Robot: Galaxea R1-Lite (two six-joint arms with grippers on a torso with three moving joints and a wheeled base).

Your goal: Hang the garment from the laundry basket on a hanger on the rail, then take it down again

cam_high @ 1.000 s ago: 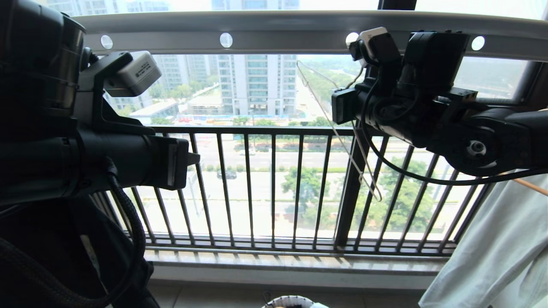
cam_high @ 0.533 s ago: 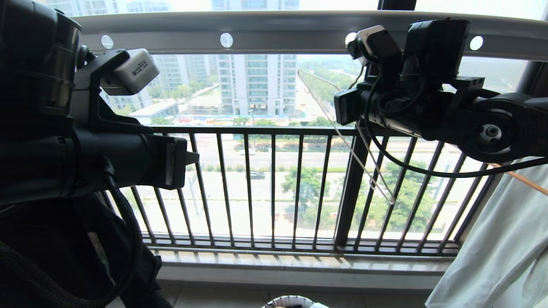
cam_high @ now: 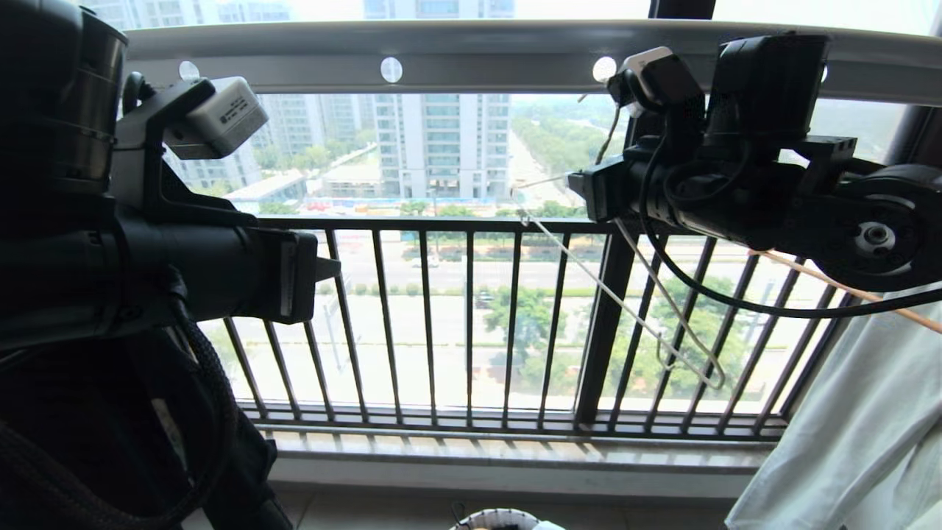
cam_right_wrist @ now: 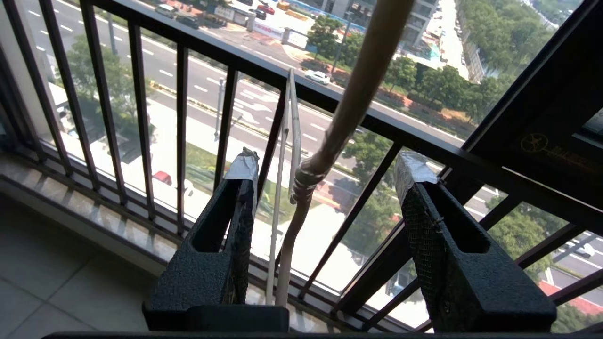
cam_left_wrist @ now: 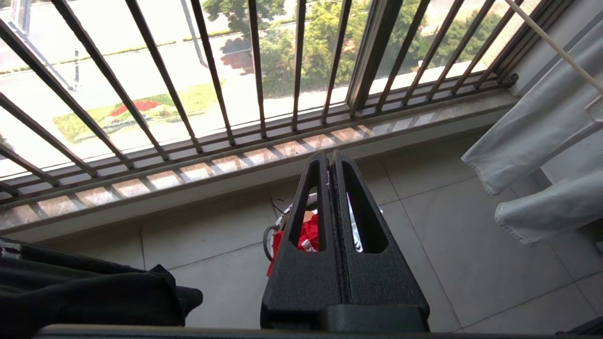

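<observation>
The grey rail with round holes runs across the top of the head view. My right arm is raised just under it, and my right gripper stands open. The white wire hanger hangs tilted below that arm. Its twisted neck passes between the fingers, close to one of them and not pinched. The arm hides where the hook rests. My left gripper is shut and empty, held in the air at the left. Far below it stands the laundry basket, with the red garment in it.
The dark barred window railing and its stone sill lie straight ahead. A white garment hangs at the right on a wooden hanger. A black garment hangs at the left.
My right gripper has opened and let go of the hanger. The hanger has swung: its upper corner has dropped and its lower end has gone to the right. The left arm has kept still.
</observation>
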